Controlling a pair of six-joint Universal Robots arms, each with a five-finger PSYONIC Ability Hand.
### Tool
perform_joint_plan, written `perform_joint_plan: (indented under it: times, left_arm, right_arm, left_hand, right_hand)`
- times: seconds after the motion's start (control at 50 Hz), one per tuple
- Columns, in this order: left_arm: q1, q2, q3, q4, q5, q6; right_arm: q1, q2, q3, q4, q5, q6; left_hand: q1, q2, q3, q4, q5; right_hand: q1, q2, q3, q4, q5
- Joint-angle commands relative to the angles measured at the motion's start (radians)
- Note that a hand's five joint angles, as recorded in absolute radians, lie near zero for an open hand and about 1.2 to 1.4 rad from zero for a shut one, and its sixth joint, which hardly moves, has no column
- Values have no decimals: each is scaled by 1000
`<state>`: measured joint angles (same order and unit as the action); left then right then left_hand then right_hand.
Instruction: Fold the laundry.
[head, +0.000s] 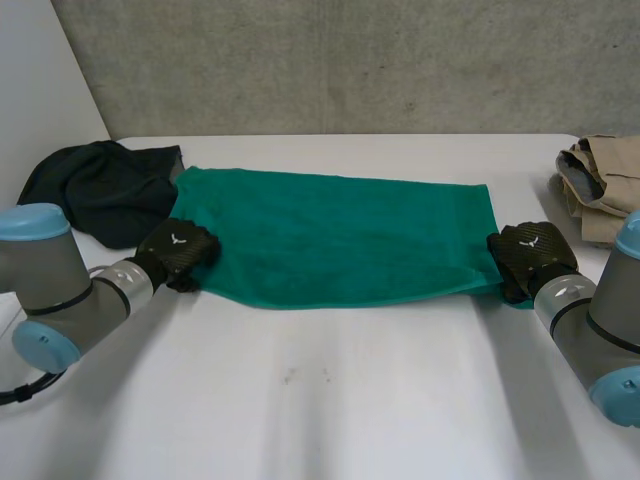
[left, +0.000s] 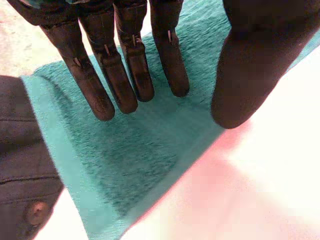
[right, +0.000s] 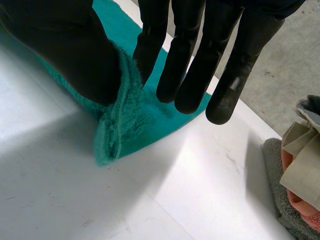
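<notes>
The green towel (head: 340, 235) lies spread flat across the middle of the white counter (head: 330, 400), its long sides running from one arm to the other and its near edge slightly curved. The left hand (head: 178, 252) sits at the towel's near left corner. In the left wrist view its fingers (left: 125, 75) reach out straight and side by side over the green towel (left: 135, 165), with the thumb standing apart above the towel's edge. The cloth under them lies smooth and nothing is gripped. The right hand (head: 528, 255) is at the near right corner. In the right wrist view the green towel (right: 145, 120) is bunched into a raised ridge there, and the thumb (right: 75, 50) pinches that ridge against the first of the straight fingers, while the other fingers hang above the flat cloth. Just beyond the towel's left end a dark garment (head: 95, 185) lies crumpled on the counter, touching the towel's far left corner. In the left wrist view this dark garment (left: 20, 165) shows a button and lies against the towel's side. Well apart from the towel, at the counter's right edge, is a folded beige garment (head: 600, 185). In the right wrist view the beige garment (right: 300, 160) rests over an orange-pink cloth (right: 302, 207) and a grey cloth (right: 274, 170). A concrete floor shows beyond the counter.
</notes>
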<state>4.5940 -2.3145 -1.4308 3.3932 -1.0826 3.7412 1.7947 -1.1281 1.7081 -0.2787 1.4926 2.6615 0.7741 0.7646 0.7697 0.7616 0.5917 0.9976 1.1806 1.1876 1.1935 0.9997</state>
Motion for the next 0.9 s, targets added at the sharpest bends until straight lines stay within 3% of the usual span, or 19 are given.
perform_joint_plan:
  times: [0.02, 0.9]
  left_arm:
    - [-29, 33, -45, -17, 4, 6]
    - [-47, -69, 133, -17, -5, 5]
  right_arm:
    - [0, 1, 1, 0, 0, 0]
    - [11, 5, 10, 1, 0, -3]
  left_hand:
    - [-23, -14, -19, -11, -15]
    - [141, 151, 145, 154, 149]
  right_hand:
    - [399, 216, 209, 203, 222]
    - [399, 216, 209, 203, 222]
